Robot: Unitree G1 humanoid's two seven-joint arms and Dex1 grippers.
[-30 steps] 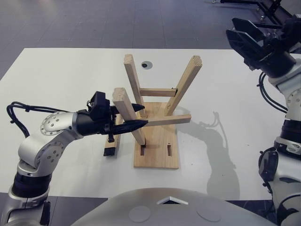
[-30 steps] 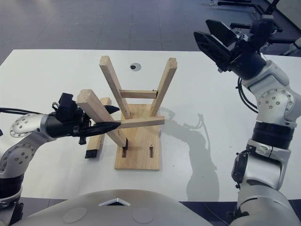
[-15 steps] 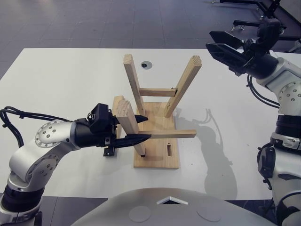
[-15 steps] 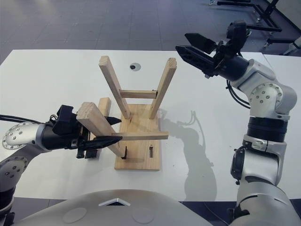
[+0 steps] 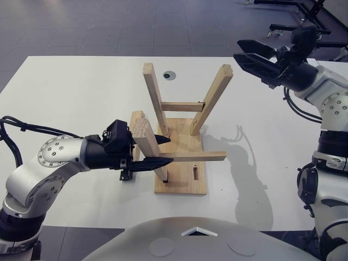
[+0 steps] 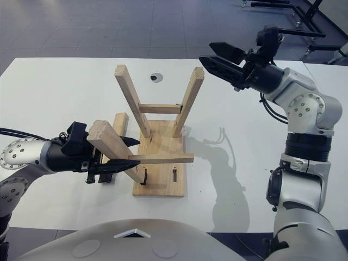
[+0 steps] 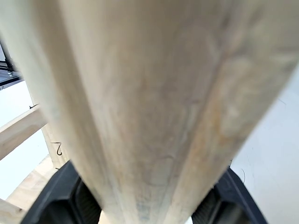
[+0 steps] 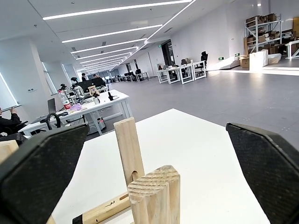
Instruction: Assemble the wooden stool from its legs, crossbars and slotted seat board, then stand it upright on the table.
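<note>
Left gripper (image 5: 162, 150): clamped on tilted leg (image 5: 144, 136), foot at seat board (image 5: 187, 179) slot.
Right gripper (image 5: 249, 54): wide open, empty, beside upright leg (image 5: 213, 98) top.
Nearby: spare leg (image 6: 120, 124) flat on table (image 5: 70, 87), behind held leg.

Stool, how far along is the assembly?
Done: two legs and the far crossbar stand in the board. In hand: the left gripper holds a third leg, with a second crossbar, at a near slot. Left: the fourth leg lying on the table, then turning it upright.

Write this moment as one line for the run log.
left claw: shut on front leg with crossbar | right claw: open, near rear leg top | seat board: lying flat
</note>
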